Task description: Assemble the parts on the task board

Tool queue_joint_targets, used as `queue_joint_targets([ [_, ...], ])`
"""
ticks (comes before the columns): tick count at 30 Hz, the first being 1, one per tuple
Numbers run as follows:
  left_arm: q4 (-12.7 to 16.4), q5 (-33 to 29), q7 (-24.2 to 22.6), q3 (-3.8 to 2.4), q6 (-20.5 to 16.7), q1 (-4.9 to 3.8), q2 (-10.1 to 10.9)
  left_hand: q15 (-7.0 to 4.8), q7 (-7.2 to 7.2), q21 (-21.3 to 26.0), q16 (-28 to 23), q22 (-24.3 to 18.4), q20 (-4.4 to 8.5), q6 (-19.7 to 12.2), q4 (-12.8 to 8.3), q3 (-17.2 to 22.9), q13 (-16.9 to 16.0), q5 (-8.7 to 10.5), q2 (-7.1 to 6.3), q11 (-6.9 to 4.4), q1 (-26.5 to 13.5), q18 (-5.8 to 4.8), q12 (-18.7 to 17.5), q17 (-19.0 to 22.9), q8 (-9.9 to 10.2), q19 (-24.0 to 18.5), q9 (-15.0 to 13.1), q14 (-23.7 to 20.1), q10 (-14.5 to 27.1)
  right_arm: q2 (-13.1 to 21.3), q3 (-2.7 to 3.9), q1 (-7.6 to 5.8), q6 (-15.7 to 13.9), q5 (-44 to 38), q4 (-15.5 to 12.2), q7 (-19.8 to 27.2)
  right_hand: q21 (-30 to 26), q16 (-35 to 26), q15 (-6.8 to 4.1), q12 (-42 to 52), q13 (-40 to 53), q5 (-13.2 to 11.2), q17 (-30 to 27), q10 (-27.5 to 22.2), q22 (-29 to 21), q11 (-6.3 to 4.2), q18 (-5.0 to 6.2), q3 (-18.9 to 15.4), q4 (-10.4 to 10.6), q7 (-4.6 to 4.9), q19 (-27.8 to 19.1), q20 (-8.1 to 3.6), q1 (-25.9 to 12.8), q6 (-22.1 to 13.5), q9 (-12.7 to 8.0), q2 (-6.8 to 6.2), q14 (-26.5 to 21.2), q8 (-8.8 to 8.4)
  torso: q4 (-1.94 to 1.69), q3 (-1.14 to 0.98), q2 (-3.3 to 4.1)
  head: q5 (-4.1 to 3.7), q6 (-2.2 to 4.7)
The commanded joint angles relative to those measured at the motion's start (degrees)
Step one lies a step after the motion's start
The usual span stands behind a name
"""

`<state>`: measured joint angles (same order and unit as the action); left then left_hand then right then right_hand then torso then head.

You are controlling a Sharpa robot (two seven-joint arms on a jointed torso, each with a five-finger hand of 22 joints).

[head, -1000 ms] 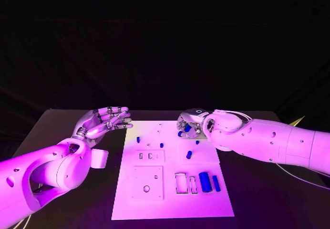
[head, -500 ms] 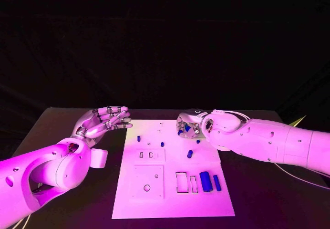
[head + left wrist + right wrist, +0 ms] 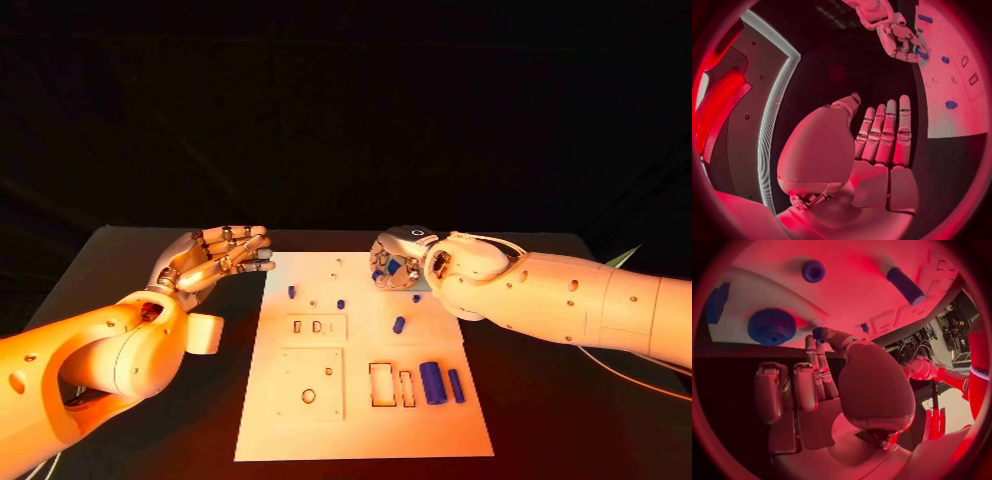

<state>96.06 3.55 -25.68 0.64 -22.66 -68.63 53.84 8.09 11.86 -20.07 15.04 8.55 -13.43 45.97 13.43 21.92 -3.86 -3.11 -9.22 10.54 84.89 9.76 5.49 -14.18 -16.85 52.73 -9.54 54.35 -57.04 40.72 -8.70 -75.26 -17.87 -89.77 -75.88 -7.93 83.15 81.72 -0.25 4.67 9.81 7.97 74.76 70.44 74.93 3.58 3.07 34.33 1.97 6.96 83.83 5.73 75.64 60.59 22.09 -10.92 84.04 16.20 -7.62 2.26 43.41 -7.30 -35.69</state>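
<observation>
The white task board (image 3: 361, 420) lies in the middle of the black table. My right hand (image 3: 404, 262) hovers over its far right part and pinches a small blue part (image 3: 819, 332) between thumb and fingertip; the same part (image 3: 387, 270) shows in the head view. Close to that hand stands a knurled round blue part (image 3: 771, 326). My left hand (image 3: 224, 255) is raised beside the board's far left corner, fingers apart (image 3: 886, 132), holding nothing. Small blue pegs (image 3: 290, 292) (image 3: 340, 303) (image 3: 398, 324) stand on the board. Two blue cylinders (image 3: 431, 381) (image 3: 454, 385) lie near its right edge.
The board has two small slots (image 3: 306, 326), a square recess (image 3: 310, 385) and a long rectangular recess (image 3: 381, 384). Bare black table (image 3: 548, 400) flanks the board on both sides. My left forearm (image 3: 116, 350) lies along the board's left side.
My right hand has turned slightly over the board's far right part, the small blue part still in its fingers. The left hand has stayed where it was.
</observation>
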Motion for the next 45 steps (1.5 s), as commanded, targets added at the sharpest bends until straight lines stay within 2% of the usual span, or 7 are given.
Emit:
queue_joint_targets([
  [1, 0.0, 0.2, -0.1, -0.06, 1.1, -0.09, 0.0, 0.06, 1.70, -0.4, -0.4, 0.1, -0.09, 0.2, 0.1, 0.3, 0.0, 0.16, -0.33, 0.11, -0.2, 0.57, -0.3, -0.1, 0.0, 0.4, 0.0, -0.3, -0.2, 0.1, 0.19, -0.23, -4.1, -0.4, -1.1, -1.6, 0.4, 0.3, -0.45, 0.3, 0.3, -0.3, 0.1, 0.5, 4.9, 0.03, -0.83, 0.2, -0.3, 0.06, 1.0, -0.30, 0.5, 0.4, 0.6, 0.94, 3.2, 0.38, -0.24, 0.13, 0.02, -0.13, 0.28],
  [9, -0.2, 0.1, 0.0, -0.06, 1.2, -0.09, 0.0, 0.06, 1.70, -0.4, -0.4, 0.1, -0.09, 0.1, 0.0, 0.4, 0.1, 0.16, -0.32, 0.11, -0.2, 0.57, -0.3, -0.1, 0.0, 0.4, 0.0, -0.3, -0.2, -1.7, 0.33, -0.40, -5.2, -0.5, -0.8, -2.7, 0.5, 0.3, -0.52, 0.3, 0.3, -0.3, 0.1, 0.7, 5.1, -0.03, -0.86, 0.3, -0.4, 0.00, 1.1, -0.36, 0.5, 0.5, 0.9, 0.92, 3.2, 0.58, -0.61, 0.22, 0.22, -0.15, 0.53],
  [12, -0.2, 0.1, 0.0, -0.06, 1.2, -0.09, -0.1, 0.06, 1.70, -0.4, -0.4, 0.1, -0.09, 0.1, 0.0, 0.4, 0.1, 0.16, -0.32, 0.11, -0.2, 0.57, -0.3, -0.1, 0.0, 0.4, 0.0, -0.3, -0.2, -3.2, 0.35, -0.40, -6.1, -0.8, 0.5, -3.2, 0.5, 0.4, -0.53, 0.2, 0.3, -0.3, 0.1, 0.6, 5.0, -0.01, -0.84, 0.3, -0.5, 0.04, 1.0, -0.39, 0.4, 0.4, 1.0, 0.80, 3.2, 0.59, -0.75, 0.26, 0.28, 0.18, 0.40],
  [17, -0.1, 0.1, 0.0, -0.06, 1.2, -0.09, -0.3, 0.12, 1.73, -0.3, -0.5, 0.0, -0.14, 0.0, 0.0, 0.5, 0.1, 0.17, -0.31, 0.14, -0.2, 0.49, -0.5, -0.2, 0.1, 0.1, 0.1, -0.5, -0.1, -5.8, 0.36, -0.34, -7.5, -1.5, 2.8, -4.1, 0.2, 0.3, -0.49, 0.0, 0.3, -0.3, 0.0, 0.4, 4.7, 0.08, -0.76, 0.4, -0.7, 0.16, 0.8, -0.41, 0.3, 0.1, 1.2, 0.63, 3.2, 0.55, -0.97, 0.30, 0.30, 0.02, 0.09],
  [29, 0.2, 0.0, 0.0, -0.06, 1.4, -0.11, -0.6, 0.21, 1.73, -0.1, -0.6, -0.1, -0.23, 0.0, -0.3, 0.6, 0.0, 0.18, -0.33, 0.17, -0.2, 0.43, -0.8, -0.4, 0.2, -0.6, 0.1, -0.7, -0.2, -9.6, 0.37, -0.28, -8.5, -2.1, 7.0, -4.9, 0.3, 0.4, -0.46, -0.1, 0.3, -0.3, 0.0, 0.4, 4.9, 0.12, -0.80, 0.4, -0.7, 0.21, 0.9, -0.41, 0.2, -0.1, 1.3, 0.56, 3.2, 0.54, -2.18, 0.84, 0.52, -0.52, 0.17],
  [37, 0.3, 0.0, 0.1, -0.08, 1.4, -0.15, -0.6, 0.21, 1.73, -0.1, -0.6, -0.1, -0.23, 0.0, -0.3, 0.6, 0.0, 0.18, -0.33, 0.17, -0.2, 0.43, -0.8, -0.4, 0.2, -0.6, 0.1, -0.7, -0.2, -10.4, 0.38, -0.26, -7.8, -2.1, 7.8, -4.8, 0.4, 0.3, -0.45, -0.1, 0.3, -0.3, 0.0, 0.4, 4.9, 0.14, -0.82, 0.4, -0.6, 0.23, 0.9, -0.40, 0.1, -0.1, 1.3, 0.56, 3.2, 0.55, -2.35, 0.98, 0.58, -0.54, 0.05],
  [45, 0.2, 0.0, 0.1, -0.08, 1.4, -0.16, -0.5, 0.21, 1.73, -0.1, -0.6, -0.1, -0.23, 0.0, -0.3, 0.6, 0.0, 0.18, -0.33, 0.17, -0.2, 0.43, -0.8, -0.4, 0.2, -0.6, 0.1, -0.7, -0.2, -10.4, 0.37, -0.21, -6.5, -2.5, 8.3, -5.4, 0.4, 0.4, -0.42, -0.2, 0.3, -0.3, 0.0, 0.4, 4.9, 0.17, -0.81, 0.4, -0.6, 0.26, 0.9, -0.39, 0.0, -0.2, 1.4, 0.47, 3.2, 0.53, -2.28, 0.98, 0.66, -0.43, -0.01],
])
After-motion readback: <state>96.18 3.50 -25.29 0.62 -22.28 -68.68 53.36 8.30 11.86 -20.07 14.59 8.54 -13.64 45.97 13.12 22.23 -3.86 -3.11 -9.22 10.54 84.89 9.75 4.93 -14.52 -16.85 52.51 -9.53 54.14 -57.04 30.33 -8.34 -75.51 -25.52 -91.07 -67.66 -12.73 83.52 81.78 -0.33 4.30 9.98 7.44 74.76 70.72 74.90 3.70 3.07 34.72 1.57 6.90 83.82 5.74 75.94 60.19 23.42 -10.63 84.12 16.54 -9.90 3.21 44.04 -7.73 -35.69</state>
